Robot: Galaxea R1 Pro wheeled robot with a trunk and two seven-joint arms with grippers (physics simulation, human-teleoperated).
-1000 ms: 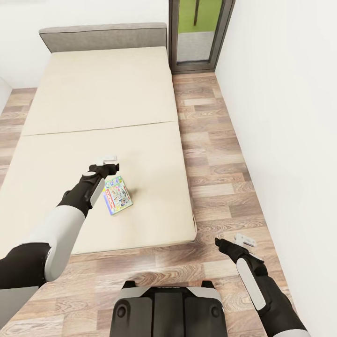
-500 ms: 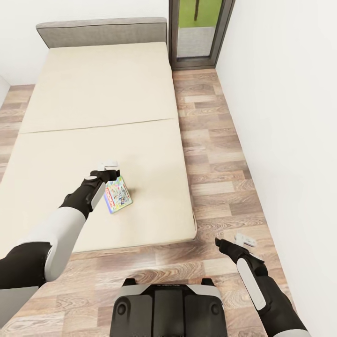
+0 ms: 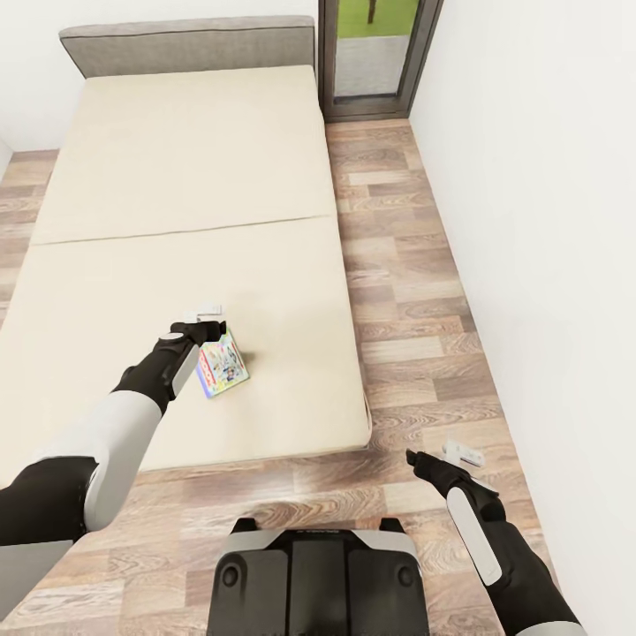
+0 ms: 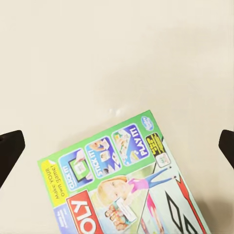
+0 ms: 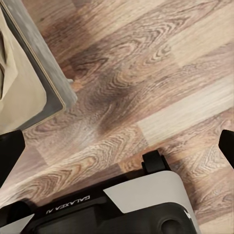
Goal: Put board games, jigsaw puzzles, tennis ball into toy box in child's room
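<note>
Board game: a thin flat rectangular box with a green border, cartoon art and red lettering (image 3: 222,368) lies flat on the cream-beige mattress of the low wide bed (image 3: 185,168), near the bed's foot end and toward its floor-side edge.
Same box, left wrist view: the green-bordered box (image 4: 124,185) sits skewed on the mattress, its far corner reaching into the space between the two dark fingertips (image 4: 9,151) at the picture's edges.
Left claw: the black-and-white left gripper (image 3: 208,316) hangs over the box's far end, just above it; its fingers stand wide apart with the box's upper part between them, not touching it as far as can be seen.
Right claw: the black right gripper (image 3: 442,457) hangs over the wood-plank floor (image 3: 415,291), beside the bed's foot corner and well apart from the box; in the right wrist view its dark fingertips (image 5: 10,146) sit at opposite edges, spread apart with nothing between them.
Robot base: the dark grey and white base (image 3: 309,574) stands on the floor just off the foot of the bed.
Bed frame: the dark grey frame corner (image 5: 41,58) shows in the right wrist view.
</note>
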